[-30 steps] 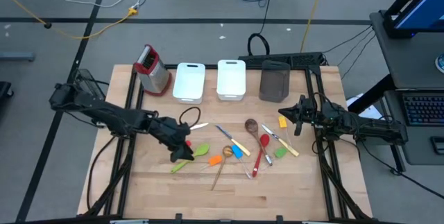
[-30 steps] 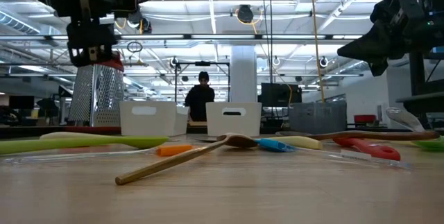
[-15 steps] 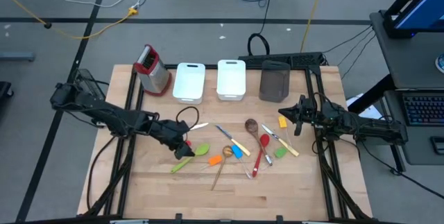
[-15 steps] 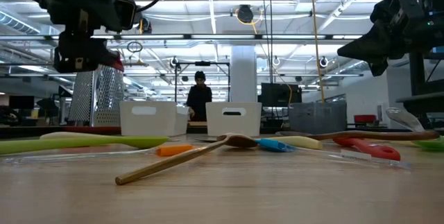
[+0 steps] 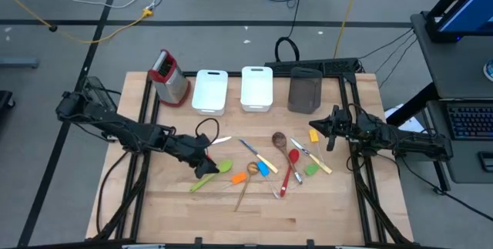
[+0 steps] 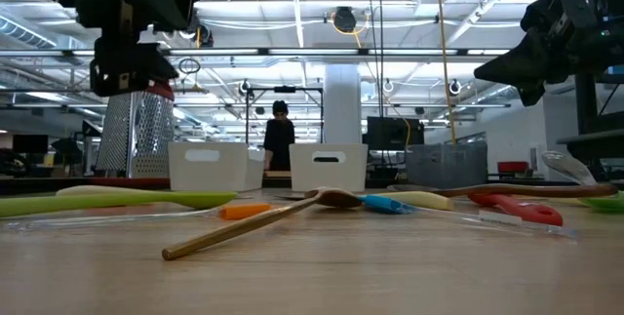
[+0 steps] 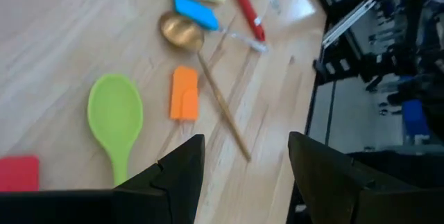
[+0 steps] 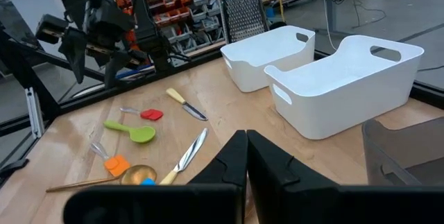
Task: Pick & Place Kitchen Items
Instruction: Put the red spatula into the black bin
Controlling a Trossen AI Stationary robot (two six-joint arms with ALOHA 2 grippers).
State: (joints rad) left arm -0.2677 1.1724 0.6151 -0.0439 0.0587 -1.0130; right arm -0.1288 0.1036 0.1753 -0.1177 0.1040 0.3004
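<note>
The kitchen items lie flat and scattered on the wooden table [image 5: 177, 210]: a green spoon [image 7: 115, 116], an orange spatula [image 7: 184, 92], a wooden spoon [image 7: 208, 78], a blue spatula [image 7: 195, 12], a red spoon [image 5: 291, 168] and cream-handled knives [image 5: 266, 162]. My left gripper [image 5: 204, 168] hangs open above the table beside the green spoon, with nothing between its fingers [image 7: 184, 175]. My right gripper [image 5: 331, 133] waits shut at the table's right side, level and clear of the table [image 8: 246, 156].
Two white bins [image 5: 209, 91] [image 5: 257, 87], a grey bin [image 5: 305, 93] and a metal grater with a red top [image 5: 169, 77] stand along the far edge. A small red piece [image 7: 17, 174] lies near the left gripper. Bare wood spreads toward the near edge.
My left gripper has rolled and turned at the wrist while staying above the same spot by the green spoon; its fingers stay open. The items on the table have not moved.
</note>
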